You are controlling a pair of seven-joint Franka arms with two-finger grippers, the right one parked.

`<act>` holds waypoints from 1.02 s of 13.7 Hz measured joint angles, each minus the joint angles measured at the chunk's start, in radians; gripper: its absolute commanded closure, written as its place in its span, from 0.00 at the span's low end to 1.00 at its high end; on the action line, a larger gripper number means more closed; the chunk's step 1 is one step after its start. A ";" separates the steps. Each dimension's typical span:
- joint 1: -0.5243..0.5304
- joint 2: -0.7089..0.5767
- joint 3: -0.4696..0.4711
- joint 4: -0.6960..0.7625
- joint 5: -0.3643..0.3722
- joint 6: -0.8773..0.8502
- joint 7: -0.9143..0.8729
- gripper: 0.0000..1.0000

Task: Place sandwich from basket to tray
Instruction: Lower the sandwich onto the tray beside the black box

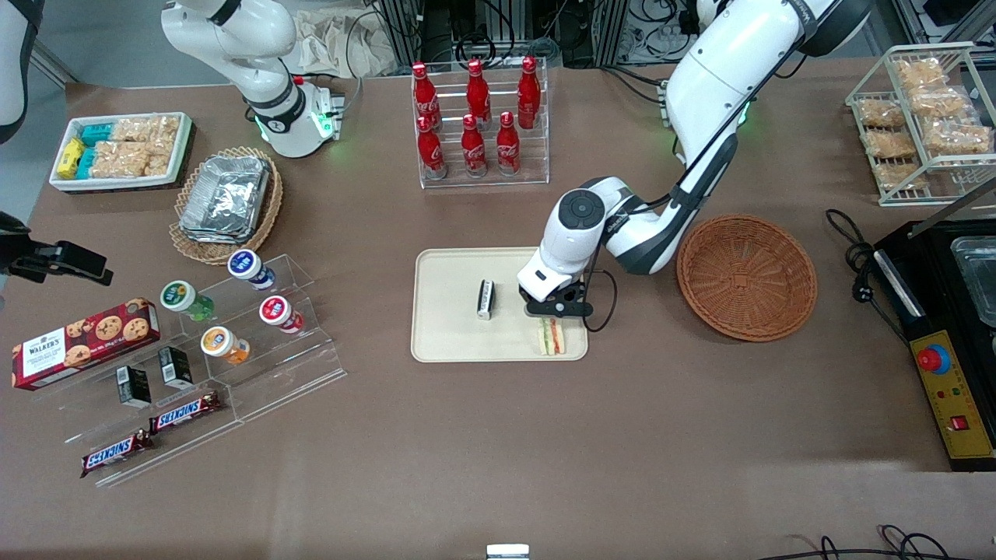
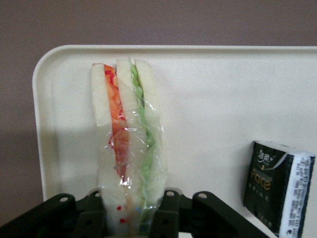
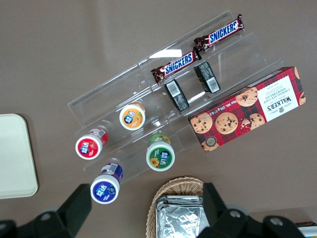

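On the flat beige tray point(image 1: 443, 311), near its corner, my gripper point(image 2: 130, 218) pinches the wrapped triangle sandwich point(image 2: 128, 148) so it lands standing up.

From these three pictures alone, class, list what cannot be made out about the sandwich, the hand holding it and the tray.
- Sandwich: whether its base touches the tray; front view, the hand covers its upper part.
- Hand: fingertips cut off by the wrist view's edge.
- Black-and-white packet: print too small; partly cut off in the wrist view.
- Reddish-brown basket: seen only in the front view.
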State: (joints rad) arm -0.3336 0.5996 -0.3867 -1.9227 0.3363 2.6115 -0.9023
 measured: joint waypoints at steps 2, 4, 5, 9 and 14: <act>0.001 -0.006 0.001 -0.009 0.000 0.000 -0.002 0.00; 0.002 -0.006 0.002 -0.011 0.002 0.000 -0.003 0.00; 0.002 -0.006 0.002 -0.013 0.003 0.000 -0.004 0.00; 0.015 -0.014 0.003 -0.009 0.004 -0.007 -0.004 0.00; 0.045 -0.080 -0.003 0.037 0.002 -0.137 -0.003 0.00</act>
State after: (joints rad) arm -0.2891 0.5201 -0.3892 -1.8860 0.3382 2.4749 -0.9051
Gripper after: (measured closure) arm 0.000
